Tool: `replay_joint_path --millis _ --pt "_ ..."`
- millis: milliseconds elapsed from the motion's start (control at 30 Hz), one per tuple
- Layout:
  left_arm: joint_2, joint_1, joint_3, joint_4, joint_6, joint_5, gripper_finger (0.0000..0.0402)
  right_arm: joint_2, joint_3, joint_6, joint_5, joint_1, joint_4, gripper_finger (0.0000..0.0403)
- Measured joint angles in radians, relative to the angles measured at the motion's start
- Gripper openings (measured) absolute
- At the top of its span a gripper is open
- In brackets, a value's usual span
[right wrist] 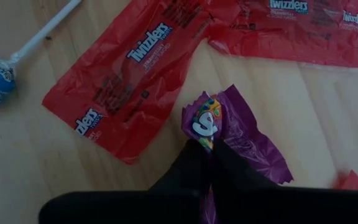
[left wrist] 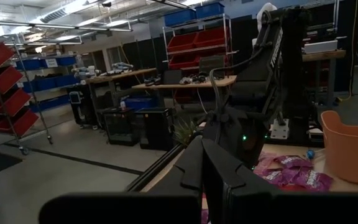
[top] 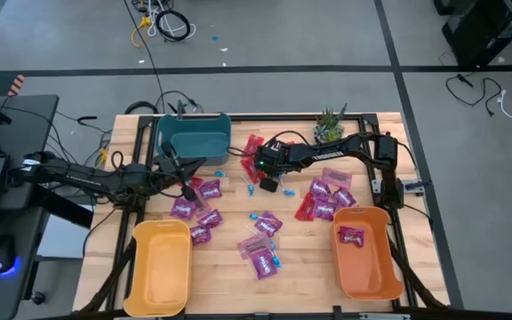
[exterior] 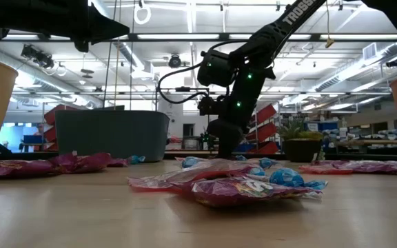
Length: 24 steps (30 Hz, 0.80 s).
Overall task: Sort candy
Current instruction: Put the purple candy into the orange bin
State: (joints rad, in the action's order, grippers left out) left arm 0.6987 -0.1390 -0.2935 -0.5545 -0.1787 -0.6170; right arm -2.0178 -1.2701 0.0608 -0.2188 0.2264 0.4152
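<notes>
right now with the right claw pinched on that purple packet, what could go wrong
The right claw pinches only the crumpled edge of the purple packet, so it might slip out on the lift. A red Twizzlers packet lies right beside it and could get dragged along. The carry to the orange bin, which already holds one purple packet, passes over more loose candy.

Overhead, table-level and two wrist cameras, all sharing the candy-strewn table (top: 300,258)
</notes>
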Motion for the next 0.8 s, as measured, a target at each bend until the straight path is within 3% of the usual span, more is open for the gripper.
replay_joint_path --millis 800 --pt "0.000 0.000 0.000 0.001 0.007 0.000 0.0006 0.097 0.003 0.016 -0.004 -0.018 0.017 0.0000"
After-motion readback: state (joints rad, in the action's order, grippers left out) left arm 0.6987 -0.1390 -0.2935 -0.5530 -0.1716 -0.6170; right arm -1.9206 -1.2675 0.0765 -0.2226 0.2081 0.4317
